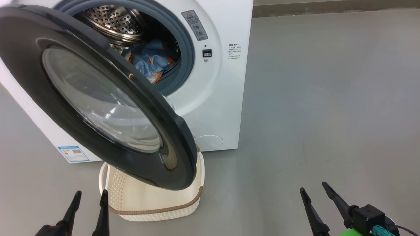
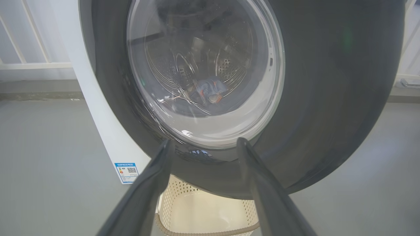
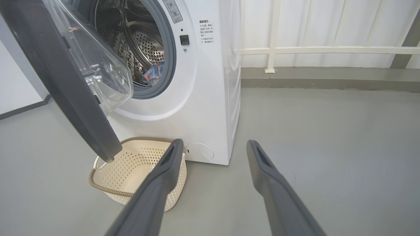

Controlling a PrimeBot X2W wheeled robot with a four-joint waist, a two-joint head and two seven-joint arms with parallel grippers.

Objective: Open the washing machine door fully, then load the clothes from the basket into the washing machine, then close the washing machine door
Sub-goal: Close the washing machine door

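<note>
Over the basket (image 1: 154,214), seemingly empty, the washing machine door (image 1: 98,98) is hanging half-open; the clothes (image 1: 152,60) are lying in the drum. Left gripper (image 1: 92,192) and right gripper (image 1: 312,186) are hovering spread, empty. Door is looking rigid, glossy, likely slippery: pushing its black ring's free edge suits.

The right gripper (image 3: 214,143) has its two dark fingers spread apart, holding nothing, above the grey floor (image 3: 328,147). Ahead, the washing machine door (image 3: 65,85) hangs ajar over the basket (image 3: 108,191), just before the washing machine (image 3: 210,98). The clothes (image 3: 153,73) lie in the drum (image 3: 144,42).
</note>
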